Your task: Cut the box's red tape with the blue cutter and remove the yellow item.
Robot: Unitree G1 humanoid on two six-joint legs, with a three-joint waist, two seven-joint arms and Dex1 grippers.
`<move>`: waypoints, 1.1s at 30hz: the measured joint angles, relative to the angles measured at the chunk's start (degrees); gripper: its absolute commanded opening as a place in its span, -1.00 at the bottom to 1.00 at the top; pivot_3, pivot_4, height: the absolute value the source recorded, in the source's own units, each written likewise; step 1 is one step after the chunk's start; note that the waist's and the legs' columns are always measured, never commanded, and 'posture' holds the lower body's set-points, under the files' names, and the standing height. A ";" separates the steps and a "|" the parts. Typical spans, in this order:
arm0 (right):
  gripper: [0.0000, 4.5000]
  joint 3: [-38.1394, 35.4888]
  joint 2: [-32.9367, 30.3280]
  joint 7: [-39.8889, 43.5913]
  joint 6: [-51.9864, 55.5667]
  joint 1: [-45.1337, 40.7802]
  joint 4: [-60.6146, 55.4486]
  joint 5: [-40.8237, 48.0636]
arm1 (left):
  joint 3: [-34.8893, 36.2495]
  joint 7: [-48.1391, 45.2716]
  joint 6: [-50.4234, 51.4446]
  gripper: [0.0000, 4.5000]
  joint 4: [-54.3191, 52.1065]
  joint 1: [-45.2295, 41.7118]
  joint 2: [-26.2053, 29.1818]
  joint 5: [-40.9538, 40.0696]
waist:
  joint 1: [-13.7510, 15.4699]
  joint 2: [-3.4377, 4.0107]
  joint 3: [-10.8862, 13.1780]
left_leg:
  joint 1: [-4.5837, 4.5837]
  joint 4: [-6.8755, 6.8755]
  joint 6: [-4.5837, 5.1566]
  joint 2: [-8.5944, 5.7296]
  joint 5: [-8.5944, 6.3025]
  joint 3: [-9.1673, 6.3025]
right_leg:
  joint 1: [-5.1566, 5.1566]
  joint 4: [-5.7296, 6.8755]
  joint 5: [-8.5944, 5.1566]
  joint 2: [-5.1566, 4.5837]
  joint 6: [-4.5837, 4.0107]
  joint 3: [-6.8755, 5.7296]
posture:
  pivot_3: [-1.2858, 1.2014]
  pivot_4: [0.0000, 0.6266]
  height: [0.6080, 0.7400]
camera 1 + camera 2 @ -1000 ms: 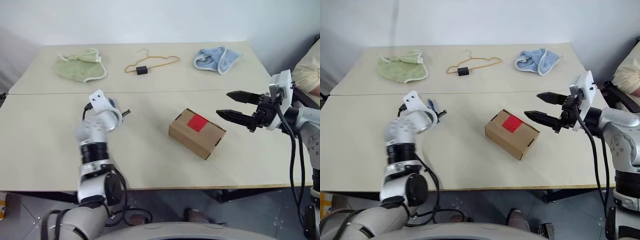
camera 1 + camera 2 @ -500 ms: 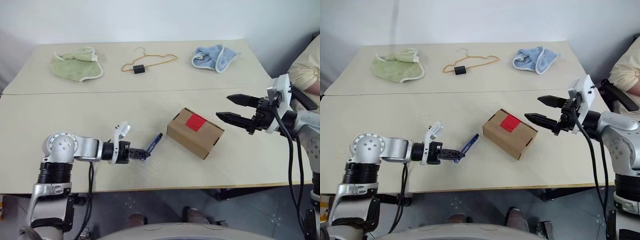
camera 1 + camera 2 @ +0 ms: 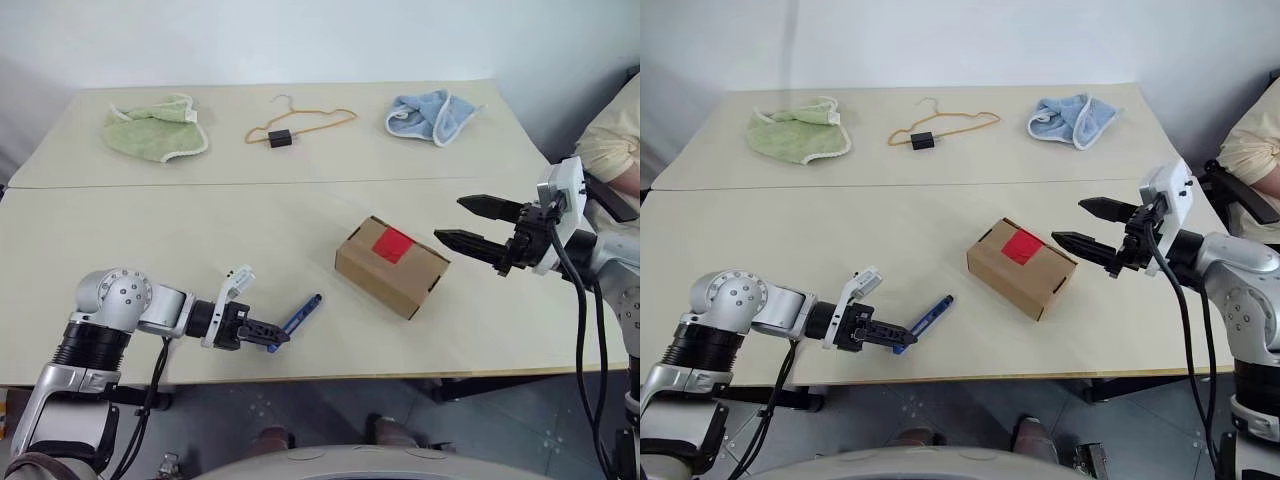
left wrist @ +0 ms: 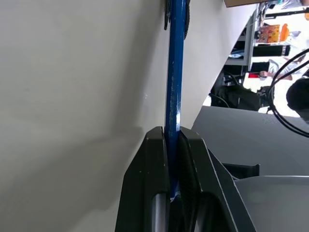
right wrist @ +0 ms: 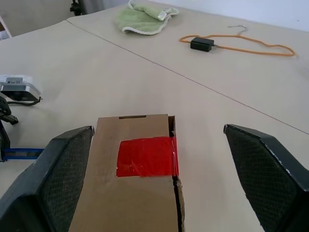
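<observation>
Left fingers [image 3: 272, 337]: pinched shut on the cutter [image 3: 300, 316], which slants out past their tips toward the box [image 3: 391, 266] without reaching it. Box: on the table [image 3: 200, 230], flaps closed, tape [image 3: 393, 244] on top (uncut as far as visible). Right fingers [image 3: 462, 222]: spread wide, empty, hovering just beside the box's far end.

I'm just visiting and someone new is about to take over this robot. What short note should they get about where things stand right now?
Left tool: shut on the blue cutter, low over the table, left of the box.
Right tool: open, hanging just right of the box, not touching.
Box: closed, red tape uncut on top.
Done: cutter picked up.
Left: cut the tape, open the box, take out the yellow item.
</observation>
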 measured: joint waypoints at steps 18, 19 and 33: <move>1.00 -0.10 -0.03 -0.95 0.21 0.86 -0.57 0.41 | -4.55 -10.03 -3.28 -0.49 -1.22 -2.13 1.05 10.66 | -0.07 0.00 0.00 | 0.05 0.00 0.04 0.01 0.02 -0.01 | 0.04 0.04 0.00 0.00 0.00 0.00 | 0.03 -0.52 1.00; 1.00 -0.10 -0.03 -0.98 0.21 0.86 -0.57 0.41 | -4.47 -10.63 -2.39 -0.38 0.23 -2.83 0.70 10.66 | -0.12 0.01 -0.01 | 0.09 0.00 0.05 0.01 0.02 -0.01 | 0.07 0.05 0.00 0.00 0.00 0.00 | 0.03 -0.52 1.00; 1.00 -0.10 -0.03 -1.02 0.21 0.86 -0.57 0.41 | -6.49 -18.33 -4.02 0.99 6.84 -6.58 2.31 11.58 | -0.23 0.03 -0.02 | 0.84 -0.14 0.15 0.09 0.06 -0.03 | 0.50 0.24 -0.06 0.01 -0.30 0.03 | 0.03 -0.52 1.00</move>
